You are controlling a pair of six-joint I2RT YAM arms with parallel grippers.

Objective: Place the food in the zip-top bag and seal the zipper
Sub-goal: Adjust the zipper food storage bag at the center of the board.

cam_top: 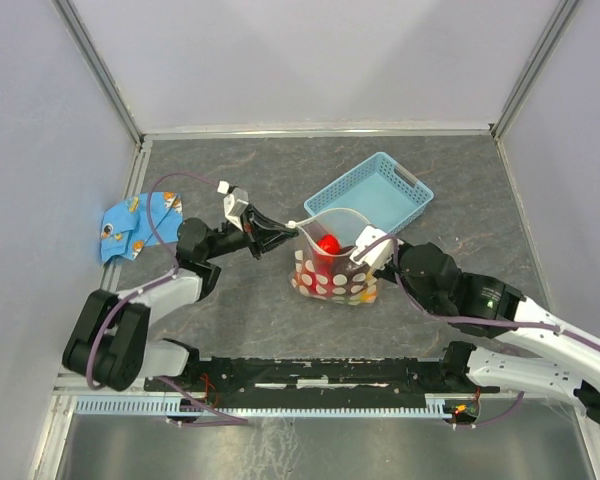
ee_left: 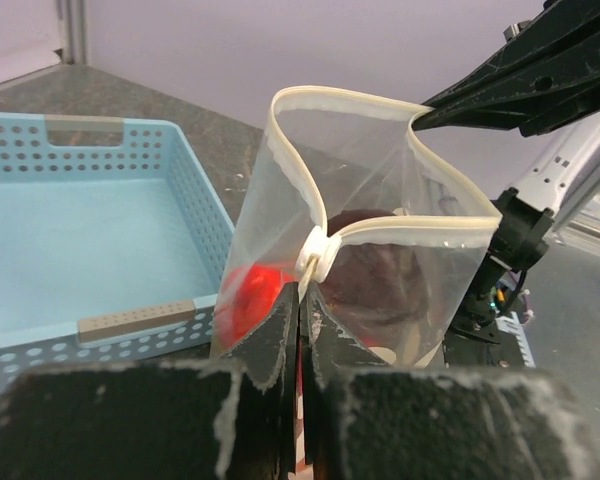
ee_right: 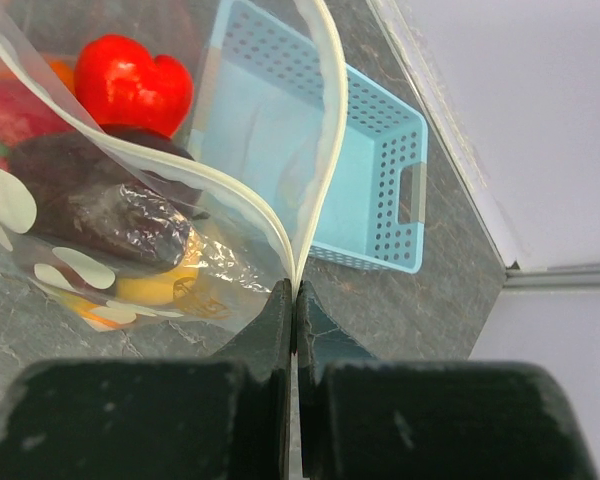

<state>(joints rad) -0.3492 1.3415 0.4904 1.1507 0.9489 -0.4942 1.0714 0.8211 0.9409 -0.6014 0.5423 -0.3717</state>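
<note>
The clear zip-top bag (cam_top: 335, 272), white-dotted at its base, stands mid-table with its mouth spread open. Inside lie the food pieces: a red one (ee_right: 135, 85), a dark maroon one (ee_right: 100, 205) and a yellow one (ee_right: 165, 288). My left gripper (ee_left: 302, 295) is shut on the bag's left end, just under a white clip (ee_left: 318, 255) on the zipper (ee_left: 360, 100). My right gripper (ee_right: 295, 290) is shut on the opposite end, where the two zipper strips (ee_right: 330, 130) meet. From above, the left gripper (cam_top: 290, 232) and the right gripper (cam_top: 365, 250) flank the bag.
An empty light blue basket (cam_top: 372, 197) sits right behind the bag, touching or nearly touching it. A blue patterned cloth (cam_top: 135, 225) lies by the left wall. White walls with metal rails enclose the dark tabletop on three sides.
</note>
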